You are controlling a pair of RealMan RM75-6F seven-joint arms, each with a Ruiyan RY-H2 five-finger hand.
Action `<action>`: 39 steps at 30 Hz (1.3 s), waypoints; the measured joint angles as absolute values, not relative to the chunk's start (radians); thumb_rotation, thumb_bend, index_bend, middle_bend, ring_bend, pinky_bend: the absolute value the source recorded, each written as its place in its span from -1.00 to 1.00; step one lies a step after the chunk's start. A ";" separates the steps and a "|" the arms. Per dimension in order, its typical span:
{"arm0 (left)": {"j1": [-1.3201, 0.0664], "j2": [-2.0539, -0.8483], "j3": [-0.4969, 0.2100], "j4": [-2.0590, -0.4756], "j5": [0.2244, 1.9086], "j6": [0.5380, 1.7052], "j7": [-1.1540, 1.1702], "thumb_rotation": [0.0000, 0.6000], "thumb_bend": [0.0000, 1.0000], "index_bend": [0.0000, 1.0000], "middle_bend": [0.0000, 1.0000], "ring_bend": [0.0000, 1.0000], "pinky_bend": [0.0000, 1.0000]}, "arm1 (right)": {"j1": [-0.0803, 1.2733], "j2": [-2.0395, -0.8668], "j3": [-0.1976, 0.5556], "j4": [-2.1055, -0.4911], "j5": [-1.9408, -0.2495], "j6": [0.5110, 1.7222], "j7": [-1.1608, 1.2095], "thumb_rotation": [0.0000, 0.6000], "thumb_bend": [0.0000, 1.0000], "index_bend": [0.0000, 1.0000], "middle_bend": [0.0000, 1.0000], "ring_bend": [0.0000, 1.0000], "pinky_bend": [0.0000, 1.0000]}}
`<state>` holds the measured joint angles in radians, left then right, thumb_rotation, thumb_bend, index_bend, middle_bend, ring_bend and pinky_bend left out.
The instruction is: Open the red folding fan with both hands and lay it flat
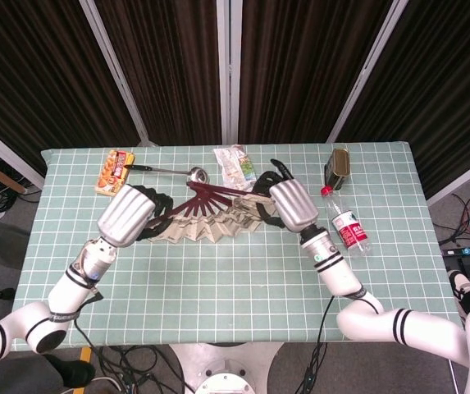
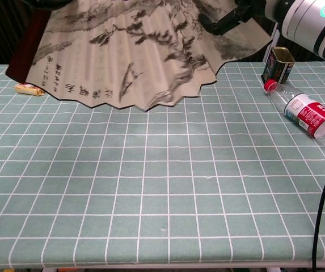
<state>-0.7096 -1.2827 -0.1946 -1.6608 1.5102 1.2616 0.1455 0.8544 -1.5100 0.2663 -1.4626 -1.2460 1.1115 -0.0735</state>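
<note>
The red folding fan point(image 1: 206, 215) is spread wide above the table's middle, its dark red ribs fanned out and its cream painted paper facing down and forward. In the chest view the fan's paper point(image 2: 125, 56) fills the upper left, hanging above the tabletop with ink landscape and calligraphy showing. My left hand point(image 1: 126, 215) grips the fan's left end guard. My right hand point(image 1: 290, 204) holds the right end, a dark finger point(image 2: 230, 18) showing in front of the paper's upper right part. The left hand is mostly out of frame in the chest view.
A plastic bottle point(image 1: 349, 230) lies on its side at the right, also in the chest view as the bottle point(image 2: 308, 116). A dark can point(image 1: 339, 167) stands behind it. A snack box point(image 1: 115, 171), a ladle point(image 1: 171, 171) and a snack packet point(image 1: 235, 162) lie along the far edge.
</note>
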 measured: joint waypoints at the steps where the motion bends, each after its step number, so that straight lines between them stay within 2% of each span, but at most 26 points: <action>1: -0.707 -1.291 -0.192 -1.645 1.520 1.273 0.165 1.00 -0.28 0.27 0.39 0.39 0.53 | 0.850 -1.512 0.261 -1.441 -1.265 1.132 -0.092 1.00 0.05 0.49 -0.17 -0.49 -0.85; 12: -0.690 -1.447 -0.171 -1.434 1.633 1.396 0.376 1.00 -0.29 0.24 0.36 0.37 0.52 | 0.800 -1.585 0.218 -1.236 -1.393 1.294 -0.171 1.00 0.05 0.36 -0.20 -0.50 -0.88; 21: -0.699 -1.591 -0.174 -1.205 1.709 1.489 0.487 1.00 -0.29 0.24 0.35 0.37 0.52 | 0.778 -1.714 0.211 -1.006 -1.451 1.402 -0.212 1.00 0.07 0.27 -0.25 -0.51 -1.00; 26: -0.700 -1.674 -0.144 -1.074 1.759 1.525 0.523 1.00 -0.29 0.24 0.34 0.37 0.52 | 0.763 -1.805 0.203 -0.864 -1.475 1.450 -0.220 1.00 0.07 0.23 -0.27 -0.51 -1.00; 34: -0.679 -1.718 -0.081 -1.036 1.799 1.531 0.580 1.00 -0.29 0.24 0.32 0.35 0.52 | 0.697 -1.882 0.165 -0.769 -1.498 1.497 -0.229 1.00 0.07 0.14 -0.32 -0.57 -1.00; 39: -0.657 -1.730 -0.071 -1.046 1.791 1.526 0.585 1.00 -0.29 0.24 0.32 0.35 0.52 | 0.673 -1.909 0.155 -0.757 -1.507 1.519 -0.224 1.00 0.07 0.11 -0.33 -0.59 -1.00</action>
<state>-0.6574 -1.7297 -0.0706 -1.0460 1.7906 1.5257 0.5847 0.6733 -1.9085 0.1550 -0.7570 -1.5071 1.5186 -0.2235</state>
